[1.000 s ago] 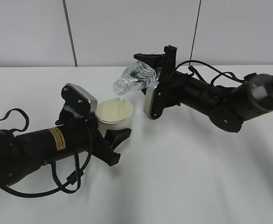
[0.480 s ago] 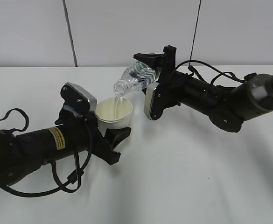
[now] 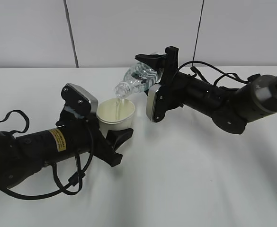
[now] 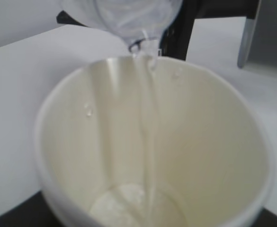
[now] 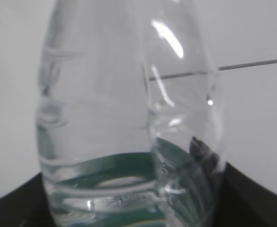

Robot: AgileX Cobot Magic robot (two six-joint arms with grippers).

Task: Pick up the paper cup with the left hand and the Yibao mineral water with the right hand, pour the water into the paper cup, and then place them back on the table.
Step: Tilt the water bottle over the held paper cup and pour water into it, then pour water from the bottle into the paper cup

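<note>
The cream-white paper cup (image 3: 115, 115) is held above the white table (image 3: 185, 179) by my left gripper (image 3: 111, 131), which is shut on it. In the left wrist view the cup (image 4: 209, 156) fills the frame, with water pooled at its bottom. My right gripper (image 3: 158, 71) is shut on the Yibao mineral water bottle (image 3: 139, 78) and holds it tilted, neck down-left over the cup. A thin stream of water falls from the neck (image 4: 145, 45) into the cup. The bottle (image 5: 129, 118) fills the right wrist view, its green label low in the frame.
A grey wall with two vertical seams (image 3: 69, 33) stands behind the table. Cables (image 3: 214, 71) loop off the right arm, and more cables (image 3: 72, 179) hang by the left arm.
The bottle has tipped a little more, with its neck slightly lower. Water keeps running into the cup. Both arms stay almost in place.
</note>
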